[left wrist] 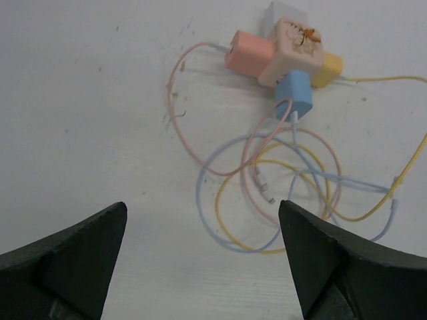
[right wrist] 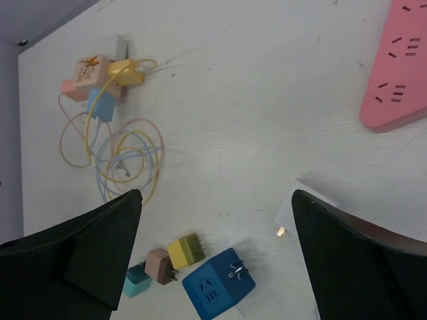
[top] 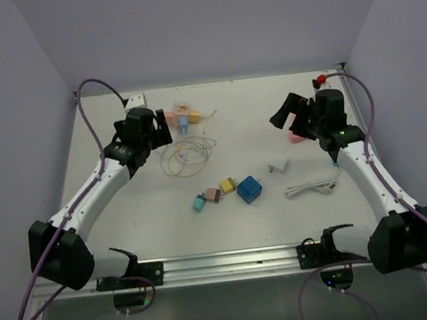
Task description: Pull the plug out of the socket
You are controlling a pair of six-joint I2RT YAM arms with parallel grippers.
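Observation:
A pale pink cube socket [left wrist: 293,57] lies at the far left-middle of the table, also seen as the cube socket [top: 182,117] from above. Pink [left wrist: 250,53], blue [left wrist: 295,95], yellow [left wrist: 327,70] and white [left wrist: 283,12] plugs sit in its sides. Their thin cables [left wrist: 280,193] coil on the table in front of it. My left gripper [left wrist: 202,220] hovers open just short of the coils, nothing between its fingers. My right gripper [right wrist: 217,200] is open and empty, high over the table's right half, far from the socket [right wrist: 90,72].
A pink power strip [right wrist: 397,67] lies at the far right. Mid-table lie a blue cube adapter [top: 249,189], yellow [top: 228,184], brown [top: 212,194] and teal [top: 200,203] plugs, a white adapter [top: 278,166] and a white cable bundle [top: 311,188].

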